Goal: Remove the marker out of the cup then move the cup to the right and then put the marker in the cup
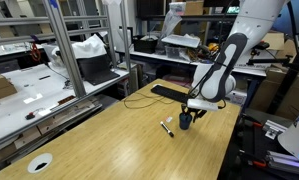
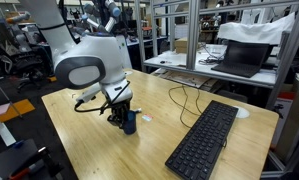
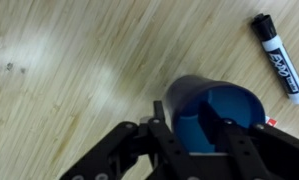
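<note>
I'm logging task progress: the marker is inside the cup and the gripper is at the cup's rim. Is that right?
No. The marker is not inside the cup; it lies on the wooden table apart from it, as the wrist view shows. The gripper is at the cup's rim.

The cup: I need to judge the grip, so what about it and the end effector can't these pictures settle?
Wrist view: whether the end effector pinches the cup wall or merely straddles it; the wall hides the contact.
Both exterior views: the jaw gap, too small; the end effector covers the cup's top.
The marker: a tiny streak in an exterior view, ends indistinguishable.
</note>
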`<state>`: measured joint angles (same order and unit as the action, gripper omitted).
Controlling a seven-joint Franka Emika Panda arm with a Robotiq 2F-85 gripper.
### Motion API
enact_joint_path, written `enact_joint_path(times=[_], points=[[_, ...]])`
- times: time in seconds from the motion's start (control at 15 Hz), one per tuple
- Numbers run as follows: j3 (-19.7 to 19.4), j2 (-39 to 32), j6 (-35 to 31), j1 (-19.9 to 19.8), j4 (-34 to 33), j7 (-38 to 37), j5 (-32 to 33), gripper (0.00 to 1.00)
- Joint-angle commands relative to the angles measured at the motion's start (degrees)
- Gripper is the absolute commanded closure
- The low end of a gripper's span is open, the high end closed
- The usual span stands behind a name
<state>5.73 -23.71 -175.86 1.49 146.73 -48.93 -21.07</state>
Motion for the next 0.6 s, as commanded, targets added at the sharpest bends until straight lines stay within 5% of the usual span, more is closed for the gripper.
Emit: enact_joint_path(times=[0.0,0.27,0.53], points=[[-1.58,3.46,3.67,2.90,0.35,0.22,-0.76,0.26],[-6.42,9.33,9.69,8.75,1.44,-4.09,2.38,0.01],[-9.62,15.13,18.64,11.76,0.59,-12.66,12.06,0.00]])
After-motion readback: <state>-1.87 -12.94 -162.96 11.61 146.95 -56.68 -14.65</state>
